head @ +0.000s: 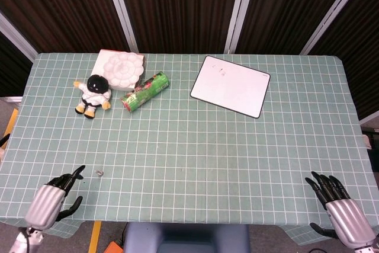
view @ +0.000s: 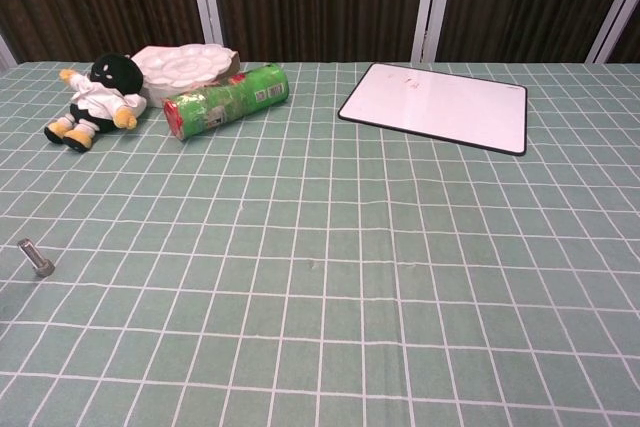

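A small metal bolt [head: 99,173] [view: 35,258] lies on the green checked tablecloth near the front left. My left hand [head: 52,199] hangs by the table's front left corner, a short way from the bolt, its fingers apart and holding nothing. At the front right corner my right hand [head: 340,211] rests with its dark fingers spread, nothing in it. Neither hand shows in the chest view.
At the back left sit a plush doll [head: 92,94] [view: 93,99], a white flower-shaped palette [head: 121,69] [view: 186,65] and a green can [head: 145,90] [view: 226,99] lying on its side. A whiteboard [head: 230,85] [view: 436,107] lies at the back right.
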